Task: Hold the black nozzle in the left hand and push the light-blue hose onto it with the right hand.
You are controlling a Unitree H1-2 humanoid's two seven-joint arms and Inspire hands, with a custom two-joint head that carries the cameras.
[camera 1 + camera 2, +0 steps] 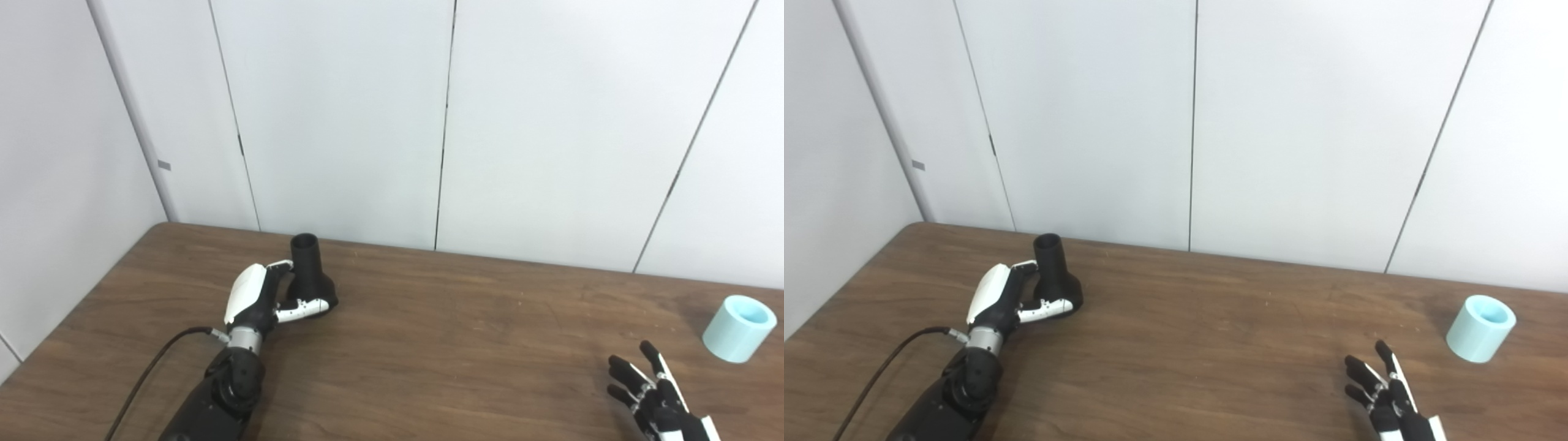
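The black nozzle (310, 267) stands upright on the wooden table (459, 349) at the back left, narrow mouth up. My left hand (258, 299) wraps its flared base: the thumb lies across the front, the fingers reach behind the neck. The light-blue hose (738, 327), a short wide tube, stands upright on the table at the far right, its open end facing up. My right hand (653, 395) is at the bottom right, open with fingers spread, a short way left of and nearer than the hose, touching nothing.
White wall panels (343, 122) rise right behind the table's back edge, close to the nozzle. A black cable (147, 373) trails from my left wrist toward the bottom left. The table's left edge (79, 306) runs diagonally near my left arm.
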